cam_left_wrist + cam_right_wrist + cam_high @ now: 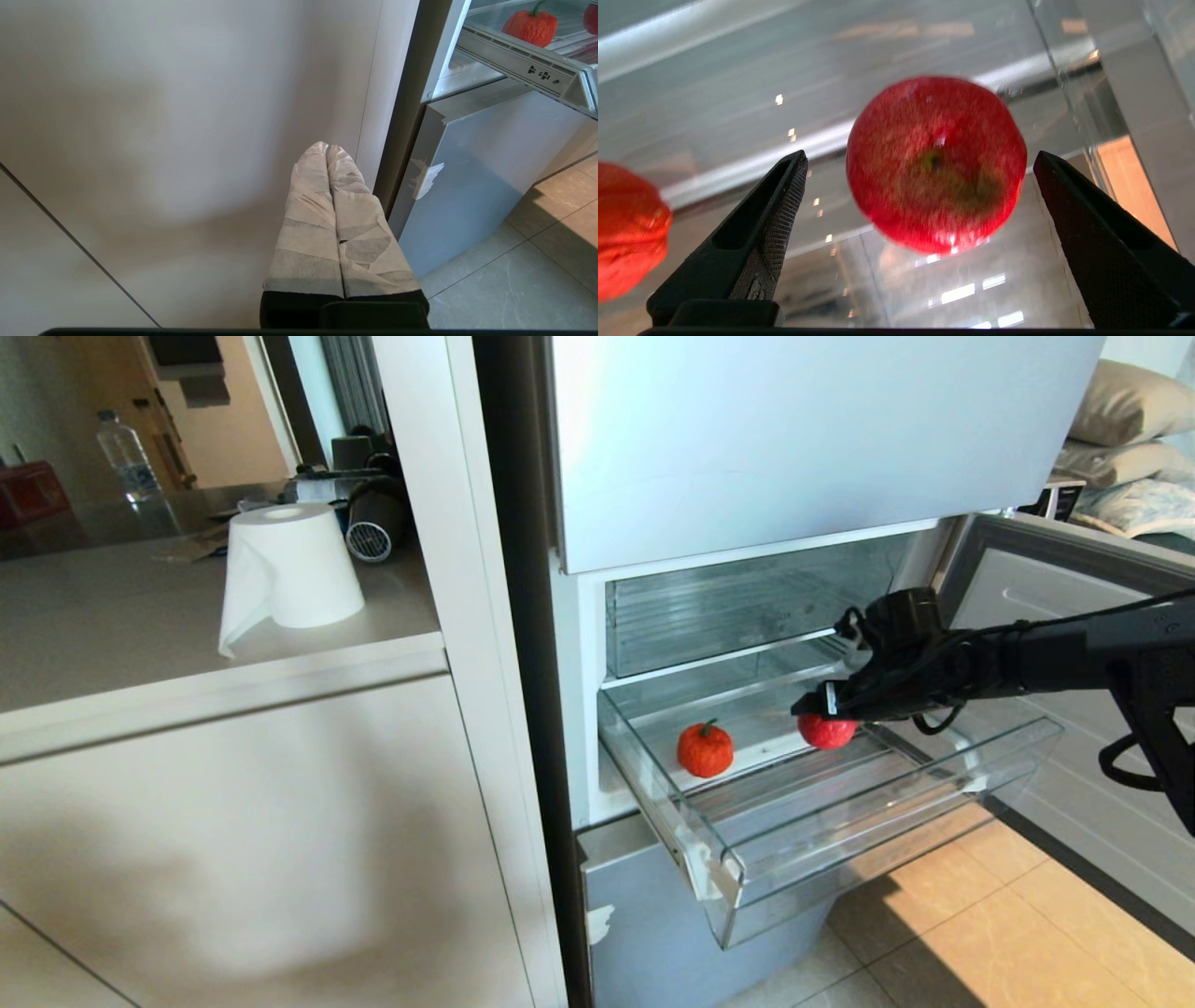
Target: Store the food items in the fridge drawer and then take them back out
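Fruit sits in the fridge drawer (934,803) now, the orange pumpkin fruit (705,749) and a red apple (826,731), with the right gripper (826,709) wide open over the apple, so taking them out is left.

We see the red apple (827,731) partly hidden under the right gripper (810,707) in the head view and whole in the right wrist view, where the picture's edge cuts the orange-red fruit (626,228).
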You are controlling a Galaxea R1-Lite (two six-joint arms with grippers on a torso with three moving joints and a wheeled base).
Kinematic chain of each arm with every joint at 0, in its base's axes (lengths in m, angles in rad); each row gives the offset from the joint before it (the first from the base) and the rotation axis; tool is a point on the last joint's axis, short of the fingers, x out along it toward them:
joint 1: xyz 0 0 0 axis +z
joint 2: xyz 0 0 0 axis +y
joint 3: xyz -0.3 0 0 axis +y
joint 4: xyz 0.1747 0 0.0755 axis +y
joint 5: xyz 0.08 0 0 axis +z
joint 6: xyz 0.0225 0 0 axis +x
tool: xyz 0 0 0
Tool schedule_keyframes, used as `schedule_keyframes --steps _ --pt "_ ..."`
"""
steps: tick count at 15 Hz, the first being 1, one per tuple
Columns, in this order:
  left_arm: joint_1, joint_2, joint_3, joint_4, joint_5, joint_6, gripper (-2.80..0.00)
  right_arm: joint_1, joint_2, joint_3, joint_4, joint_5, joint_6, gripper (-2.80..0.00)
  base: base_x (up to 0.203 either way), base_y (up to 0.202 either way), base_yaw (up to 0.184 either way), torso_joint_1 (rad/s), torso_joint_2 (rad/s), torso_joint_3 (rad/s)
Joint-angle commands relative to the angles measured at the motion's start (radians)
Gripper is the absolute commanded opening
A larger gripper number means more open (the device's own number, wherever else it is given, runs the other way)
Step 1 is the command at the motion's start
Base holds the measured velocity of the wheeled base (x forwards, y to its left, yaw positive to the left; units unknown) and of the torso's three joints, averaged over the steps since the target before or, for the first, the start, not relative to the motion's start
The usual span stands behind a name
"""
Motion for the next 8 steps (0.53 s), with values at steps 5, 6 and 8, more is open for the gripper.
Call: schedule_keyframes --steps 5,6,8 --pt "0.0 0.0 0.0 0.0 0.001 0.0 -2.8 -0.003 -0.006 0.023 -0.031 -0.001 -0.001 0.0 0.0 0.0 0.0 0.0 0.0 0.0" --pt "0.0 0.0 0.0 0.0 0.001 0.0 -2.8 -0.003 -0.005 0.028 -0.035 0.002 0.0 0.0 0.0 0.0 0.0 0.0 0.0 0.0" --pt "0.0 0.0 0.0 0.0 0.001 0.0 -2.8 -0.003 0.002 0.046 -0.092 -0.002 -0.001 0.0 0.0 0.0 0.0 0.0 0.0 0.0"
